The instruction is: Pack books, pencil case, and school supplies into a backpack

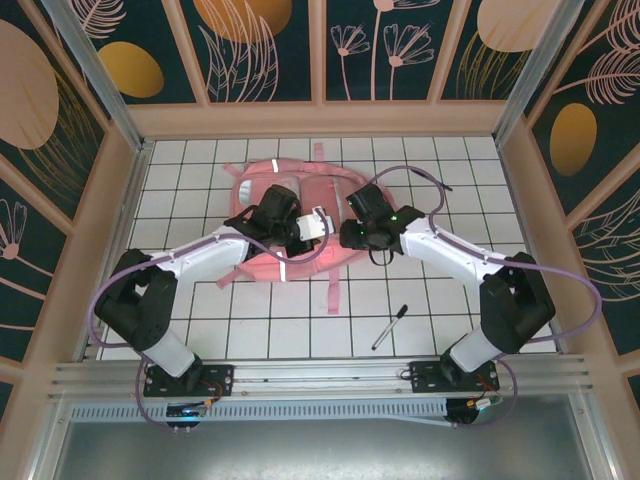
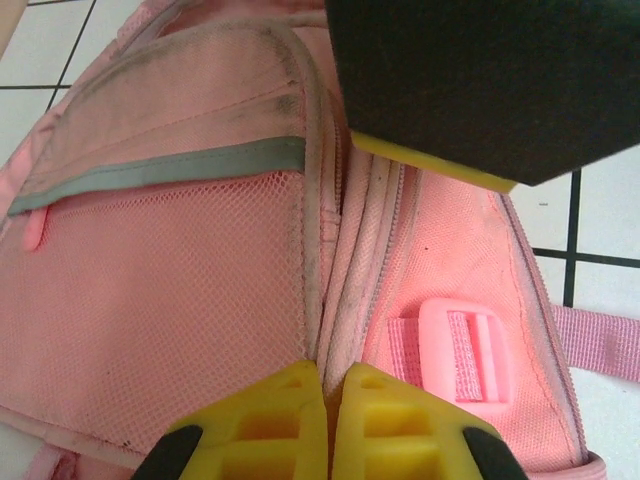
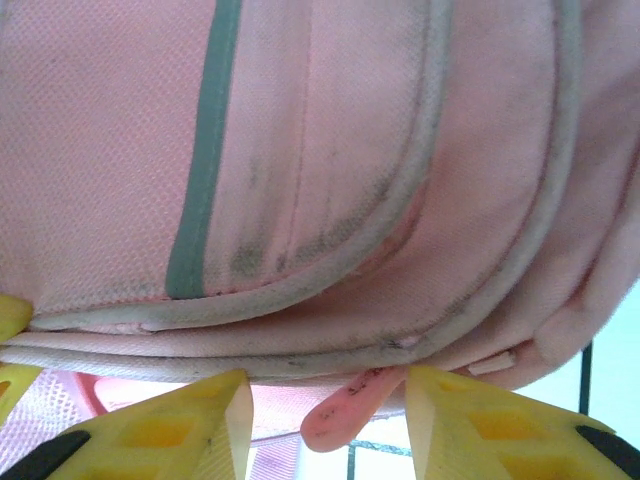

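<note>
My left jaws are closed tight on the pink backpack (image 1: 290,262), their yellow fingers (image 2: 260,430) pinching a piped seam that runs straight down into the thin line between them; to one side of that seam lies a mesh panel under a grey reflective strip (image 2: 170,165); to the other side, just beside my fingertips, a pink plastic buckle (image 2: 465,350) sits on its webbing, and a pink strap (image 2: 600,345) trails off onto the white-tiled desk (image 1: 200,320).

My right jaws stand apart, with a wide gap between the two yellow fingers (image 3: 190,425); a small pink zip pull (image 3: 345,410) hangs in that gap, closer to the finger on the right of the right wrist view, and I cannot tell whether it touches it; directly ahead of these jaws the backpack's curved grey-piped edges cross the view, smudged dark in places.

From above, both sets of jaws meet over the middle of the backpack, near each other; in the left wrist view the black body of my right wrist looms just ahead of the left jaws.

A slim whitish-grey pen with a black end (image 1: 390,327) lies on the desk well apart from the right jaws, back toward my right base.
</note>
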Controlling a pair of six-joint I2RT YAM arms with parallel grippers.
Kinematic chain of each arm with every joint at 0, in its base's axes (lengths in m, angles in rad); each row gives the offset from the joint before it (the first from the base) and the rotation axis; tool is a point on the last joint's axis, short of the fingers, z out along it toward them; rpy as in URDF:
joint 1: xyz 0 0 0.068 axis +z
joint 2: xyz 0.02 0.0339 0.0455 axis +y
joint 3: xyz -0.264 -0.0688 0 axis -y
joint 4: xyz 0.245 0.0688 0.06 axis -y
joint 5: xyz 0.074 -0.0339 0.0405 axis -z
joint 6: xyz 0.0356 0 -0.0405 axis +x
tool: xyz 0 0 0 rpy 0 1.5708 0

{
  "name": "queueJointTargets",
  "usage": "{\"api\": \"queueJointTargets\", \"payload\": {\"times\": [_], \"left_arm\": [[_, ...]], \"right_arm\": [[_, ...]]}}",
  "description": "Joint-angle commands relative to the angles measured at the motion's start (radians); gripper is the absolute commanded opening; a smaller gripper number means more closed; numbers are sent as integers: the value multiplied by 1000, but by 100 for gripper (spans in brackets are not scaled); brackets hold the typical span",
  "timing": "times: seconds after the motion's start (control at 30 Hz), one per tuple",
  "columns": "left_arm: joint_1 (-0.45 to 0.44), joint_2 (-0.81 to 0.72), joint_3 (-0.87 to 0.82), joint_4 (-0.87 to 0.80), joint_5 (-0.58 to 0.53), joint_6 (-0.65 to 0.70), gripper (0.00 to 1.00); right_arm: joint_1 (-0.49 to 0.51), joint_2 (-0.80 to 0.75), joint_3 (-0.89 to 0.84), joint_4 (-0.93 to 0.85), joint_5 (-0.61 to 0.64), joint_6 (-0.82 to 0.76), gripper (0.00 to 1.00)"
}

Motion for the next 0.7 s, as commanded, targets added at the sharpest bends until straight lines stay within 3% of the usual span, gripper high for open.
{"api": "queueJointTargets", "payload": {"times": [0.0,0.4,0.67], "left_arm": [[17,-75,23,61,101,16,0],[46,-98,22,46,160,24,0],[52,-140,-17,33,189,113,0]], "right_arm": [[-18,16,6,-80,147,29,40],[-72,-55,-45,-15,-18,-11,26],[-154,-80,-1,-43,-233,-265,44]]}}
